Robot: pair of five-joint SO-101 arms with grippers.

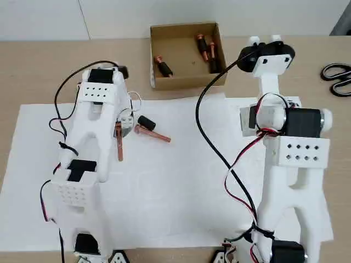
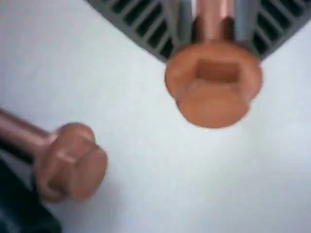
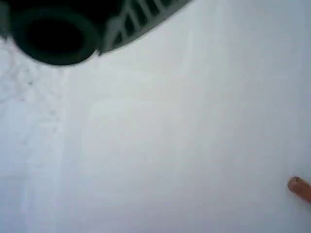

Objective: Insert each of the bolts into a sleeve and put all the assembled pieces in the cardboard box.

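My left gripper (image 1: 122, 133) is shut on a copper bolt (image 1: 119, 146) over the white paper; in the left wrist view this bolt (image 2: 214, 85) points its head at the camera from the gripper (image 2: 214, 22). Beside it on the paper lie a second bolt (image 1: 154, 133) and a black sleeve (image 1: 146, 121), touching; up close I see that bolt's head (image 2: 65, 160) and the sleeve (image 2: 19, 211). My right gripper (image 1: 248, 119) hangs over the paper's right part, shut on a black sleeve (image 3: 53, 36). A bolt's tip (image 3: 300, 188) pokes in at the edge.
The open cardboard box (image 1: 155, 57) stands at the back centre with three assembled pieces (image 1: 163, 65) inside. Scissors (image 1: 337, 76) lie at the far right. The white paper sheet (image 1: 181, 197) covers the table between the arms. A black cable (image 1: 211, 137) crosses the paper.
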